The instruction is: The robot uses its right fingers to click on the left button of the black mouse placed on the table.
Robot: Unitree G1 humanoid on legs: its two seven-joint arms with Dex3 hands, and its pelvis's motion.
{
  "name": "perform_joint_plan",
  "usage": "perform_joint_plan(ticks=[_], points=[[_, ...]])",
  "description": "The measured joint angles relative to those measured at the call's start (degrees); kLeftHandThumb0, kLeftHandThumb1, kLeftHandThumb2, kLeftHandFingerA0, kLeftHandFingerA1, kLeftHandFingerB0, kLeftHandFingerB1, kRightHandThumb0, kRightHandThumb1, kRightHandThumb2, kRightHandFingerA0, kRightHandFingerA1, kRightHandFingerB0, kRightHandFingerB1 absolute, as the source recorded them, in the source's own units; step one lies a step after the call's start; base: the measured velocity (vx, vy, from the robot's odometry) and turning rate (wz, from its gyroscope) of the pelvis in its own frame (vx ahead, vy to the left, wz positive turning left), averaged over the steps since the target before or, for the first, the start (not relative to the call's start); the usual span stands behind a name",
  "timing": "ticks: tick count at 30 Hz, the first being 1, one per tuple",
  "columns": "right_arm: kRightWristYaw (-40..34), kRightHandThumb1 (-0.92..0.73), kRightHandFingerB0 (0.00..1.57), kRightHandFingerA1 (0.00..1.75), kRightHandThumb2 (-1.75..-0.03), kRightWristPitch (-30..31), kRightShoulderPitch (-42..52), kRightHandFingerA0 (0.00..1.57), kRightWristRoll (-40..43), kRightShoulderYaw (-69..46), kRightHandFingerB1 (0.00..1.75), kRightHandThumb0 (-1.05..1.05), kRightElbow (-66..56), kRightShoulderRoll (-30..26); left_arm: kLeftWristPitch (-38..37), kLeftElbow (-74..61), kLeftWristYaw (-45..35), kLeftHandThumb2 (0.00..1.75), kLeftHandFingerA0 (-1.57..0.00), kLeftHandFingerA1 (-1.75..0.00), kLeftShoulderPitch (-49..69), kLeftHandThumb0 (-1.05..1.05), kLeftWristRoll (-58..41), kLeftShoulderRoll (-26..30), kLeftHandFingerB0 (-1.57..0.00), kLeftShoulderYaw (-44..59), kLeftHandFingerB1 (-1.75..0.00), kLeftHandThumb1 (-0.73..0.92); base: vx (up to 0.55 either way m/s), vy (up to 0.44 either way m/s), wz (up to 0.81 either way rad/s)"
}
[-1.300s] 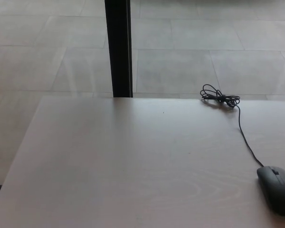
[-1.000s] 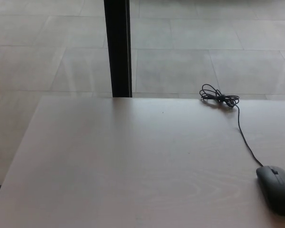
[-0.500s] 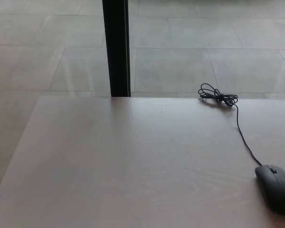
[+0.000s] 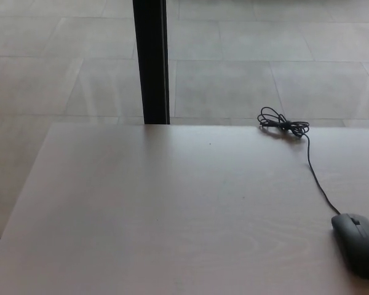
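A pale wood-grain table [image 4: 172, 209] fills the lower part of the head view, its far edge running straight across and its left edge slanting toward the lower left corner. A black mouse [image 4: 358, 243] lies directly on the tabletop at the lower right, close to the picture's right border, with its scroll wheel end pointing away from the camera. A thin black cable [image 4: 315, 178] runs from the front of the mouse across the table surface toward the far edge. There it ends in a small coiled bundle [image 4: 283, 125] lying at the table's far rim.
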Motion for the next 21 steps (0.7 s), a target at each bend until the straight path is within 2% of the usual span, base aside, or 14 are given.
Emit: perform_joint_plan(ticks=[1, 3, 5, 7, 9, 11, 12, 13, 14, 15, 16, 17, 19, 21], points=[[-0.03, -0.68, 0.29, 1.17, -1.04, -0.02, 0.21, 0.96, -0.92, 1.83, 0.46, -0.84, -1.91, 0.34, 0.0, 0.0, 0.0, 0.67, -0.67, -0.59, -0.07, -0.86, -0.08, 0.0, -0.52, 0.02, -0.45, 0.91, 0.0, 0.0, 0.0], [-0.02, -0.84, 0.36, 0.6, -0.66, -0.13, 0.39, 0.8, -2.34, 4.83, 0.32, -0.79, -4.67, 1.07, 0.0, 0.0, 0.0, 0.67, -0.68, -0.58, -0.1, -0.86, -0.23, 0.0, -0.52, 0.06, -0.45, 0.91, 0.0, 0.0, 0.0], [-0.03, -0.78, 0.31, 1.47, -0.71, -0.17, 0.39, 0.8, -4.14, 8.7, 0.33, -0.87, -6.37, 1.67, 0.0, 0.0, -0.01, 0.83, -0.66, -0.63, -0.21, -0.92, -0.38, 0.0, -0.5, 0.09, -0.5, 0.75, 0.0, 0.0, 0.0], [-0.01, -0.85, 0.34, 1.32, -0.67, -0.11, 0.37, 0.87, -5.51, 11.52, 0.32, -0.81, -7.14, 1.98, 0.0, 0.03, -0.01, 0.68, -0.72, -0.59, -0.21, -0.87, -0.45, 0.0, -0.55, 0.1, -0.46, 0.91, 0.0, 0.0, 0.0], [-0.02, -0.69, 0.29, 1.12, -1.04, -0.36, 0.34, 0.93, -7.28, 15.07, 0.46, -0.82, -7.1, 2.27, 0.0, 0.08, 0.0, 0.85, -0.69, -0.63, -0.23, -0.92, -0.47, 0.0, -0.5, 0.06, -0.5, 0.75, 0.0, 0.0, 0.0], [-0.03, -0.85, 0.34, 1.27, -0.67, -0.65, 0.26, 0.89, -8.75, 17.83, 0.31, -0.83, -6.55, 2.51, 0.0, 0.09, -0.04, 0.67, -0.69, -0.59, -0.22, -0.86, -0.51, -0.01, -0.52, 0.08, -0.45, 0.91, 0.0, 0.0, 0.0], [-0.02, -0.85, 0.36, 1.12, -0.66, -0.74, 0.25, 0.86, -9.56, 19.32, 0.32, -0.83, -6.08, 2.69, 0.0, 0.08, -0.09, 0.67, -0.69, -0.58, -0.25, -0.86, -0.57, -0.01, -0.53, 0.09, -0.44, 0.91, 0.0, 0.0, 0.0], [-0.03, -0.73, 0.28, 0.64, -1.08, -0.88, 0.24, 0.49, -10.42, 20.8, 0.45, -0.87, -5.55, 2.86, 0.0, 0.08, -0.15, 0.67, -0.72, -0.57, -0.25, -0.87, -0.64, -0.01, -0.54, 0.1, -0.44, 0.91, 0.0, 0.0, 0.0], [-0.01, -0.73, 0.28, 0.64, -1.08, -1.0, 0.24, 0.49, -11.25, 22.21, 0.45, -0.87, -4.97, 2.87, 0.0, 0.08, -0.19, 0.67, -0.72, -0.57, -0.24, -0.87, -0.67, -0.01, -0.54, 0.08, -0.44, 0.91, 0.0, 0.0, 0.0], [0.01, -0.86, 0.37, 0.47, -0.66, -1.07, 0.24, 0.46, -12.09, 23.56, 0.32, -0.8, -4.37, 2.87, 0.0, 0.08, -0.22, 0.67, -0.72, -0.59, -0.24, -0.87, -0.71, -0.01, -0.54, 0.07, -0.45, 0.9, 0.0, 0.0, 0.0], [0.02, -0.84, 0.38, 0.49, -0.66, -1.2, 0.24, 0.52, -12.78, 24.61, 0.32, -0.8, -3.82, 2.87, 0.0, 0.08, -0.24, 0.84, -0.69, -0.62, -0.24, -0.92, -0.74, -0.01, -0.51, 0.07, -0.5, 0.75, 0.0, 0.0, 0.0], [0.01, -0.68, 0.26, 0.6, -1.06, -1.5, 0.24, 0.44, -13.64, 26.04, 0.46, -0.77, -2.92, 2.87, 0.0, 0.09, -0.26, 0.67, -0.68, -0.57, -0.24, -0.86, -0.76, -0.01, -0.53, 0.06, -0.44, 0.91, 0.0, 0.0, 0.0], [0.01, -0.87, 0.36, 0.5, -0.67, -2.1, 0.24, 0.47, -15.22, 28.38, 0.32, -0.8, -1.2, 2.85, 0.0, 0.08, -0.34, 0.68, -0.68, -0.57, -0.23, -0.86, -0.82, 0.0, -0.53, 0.06, -0.44, 0.91, 0.0, 0.0, 0.0], [-0.01, -0.73, 0.3, 0.51, -0.81, -2.66, 0.23, 0.37, -16.65, 30.23, 0.37, -0.86, 0.36, 2.83, 0.0, 0.08, -0.4, 0.85, -0.67, -0.61, -0.23, -0.92, -0.9, 0.0, -0.52, 0.07, -0.5, 0.75, 0.0, 0.0, 0.0]])
